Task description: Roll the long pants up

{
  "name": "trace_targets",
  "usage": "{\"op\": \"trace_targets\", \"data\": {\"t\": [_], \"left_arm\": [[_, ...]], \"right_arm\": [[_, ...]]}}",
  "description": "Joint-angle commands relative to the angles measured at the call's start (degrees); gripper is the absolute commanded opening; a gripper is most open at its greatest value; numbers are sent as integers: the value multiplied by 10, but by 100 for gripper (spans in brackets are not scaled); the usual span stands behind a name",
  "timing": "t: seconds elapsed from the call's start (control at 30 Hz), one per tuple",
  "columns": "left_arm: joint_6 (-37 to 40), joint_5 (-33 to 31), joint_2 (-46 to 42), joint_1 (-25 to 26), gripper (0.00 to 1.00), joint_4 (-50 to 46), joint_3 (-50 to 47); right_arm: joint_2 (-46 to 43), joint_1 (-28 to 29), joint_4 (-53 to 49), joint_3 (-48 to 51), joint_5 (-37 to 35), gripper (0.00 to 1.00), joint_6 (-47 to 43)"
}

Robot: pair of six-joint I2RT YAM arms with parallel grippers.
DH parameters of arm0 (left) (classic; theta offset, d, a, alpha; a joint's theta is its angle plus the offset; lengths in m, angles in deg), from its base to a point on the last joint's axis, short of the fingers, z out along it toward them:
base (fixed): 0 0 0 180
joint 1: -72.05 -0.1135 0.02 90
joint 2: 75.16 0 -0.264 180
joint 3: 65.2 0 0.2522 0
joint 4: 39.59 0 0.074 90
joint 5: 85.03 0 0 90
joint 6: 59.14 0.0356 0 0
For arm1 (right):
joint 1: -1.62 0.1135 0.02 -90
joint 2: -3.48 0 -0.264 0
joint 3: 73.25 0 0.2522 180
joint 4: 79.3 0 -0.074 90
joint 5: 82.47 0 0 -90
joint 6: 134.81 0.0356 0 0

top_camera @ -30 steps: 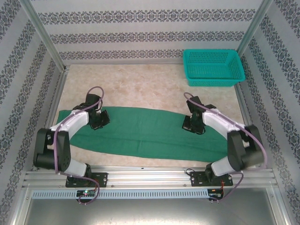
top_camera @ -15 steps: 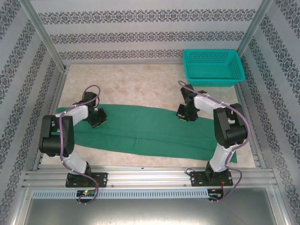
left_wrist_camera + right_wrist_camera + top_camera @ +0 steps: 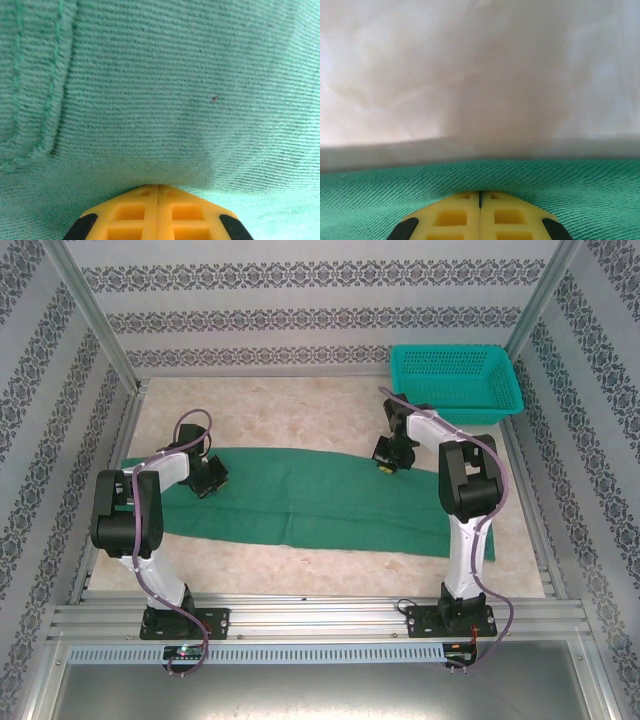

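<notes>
The left claw (image 3: pixel 210 480) and right claw (image 3: pixel 388 461) are sliding farther forward, dragging the long pants (image 3: pixel 300 502) along; both are staying closed, tips pressing the fabric beneath them.

Patterned wallpaper walls (image 3: pixel 300 320), beige marbled tabletop (image 3: pixel 300 420) — aluminium frame posts (image 3: pixel 97 320), even light

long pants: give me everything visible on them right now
The long pants are plain dark green, a twill-ribbed fabric, with a double-stitched seam showing in the left wrist view. They lie flat and unrolled, stretched left to right across the pale table in a slight bow. The left arm's jaws are shut on the fabric near its left end, where the cloth bunches at the tips. The right arm's jaws are shut on the far edge, right of the middle.
</notes>
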Motion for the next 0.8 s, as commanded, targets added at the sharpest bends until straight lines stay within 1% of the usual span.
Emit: {"op": "trace_targets", "data": {"t": [0.0,0.23,0.3,0.37,0.4,0.43,0.47,0.5,0.53,0.57,0.63,0.67,0.7,0.77], "left_arm": [[-8,-31,45,-6,0,-17,-5],[1,-37,78,-7,0,-29,48],[11,-46,76,-7,0,-42,73],[31,-75,54,-7,0,-68,104],[41,-97,34,-7,6,-84,118],[51,-119,14,-7,17,-100,130],[59,-140,-4,-7,22,-118,142],[70,-160,-23,-9,29,-136,153],[76,-172,-40,-12,34,-145,157],[77,-185,-59,-18,37,-154,156],[71,-185,-92,-41,45,-155,137],[66,-182,-106,-57,46,-158,124],[64,-176,-119,-78,46,-159,109],[62,-167,-144,-117,46,-150,75]], "right_arm": [[55,-16,-59,-92,-7,0,-32],[132,-56,-120,-259,-16,0,-43],[116,-58,-127,-276,-43,0,-55],[57,-57,-106,-240,-90,0,-67],[12,-58,-83,-196,-120,0,-68],[-34,-58,-66,-157,-140,0,-72],[-66,-58,-61,-135,-153,0,-76],[-109,-59,-62,-102,-175,1,-79],[-149,-62,-64,-68,-190,23,-84],[-187,-67,-71,-35,-201,39,-86],[-251,-86,-79,40,-200,60,-86],[-282,-101,-81,79,-196,68,-86],[-308,-115,-83,115,-188,73,-84],[-355,-156,-73,194,-167,75,-90]]}}
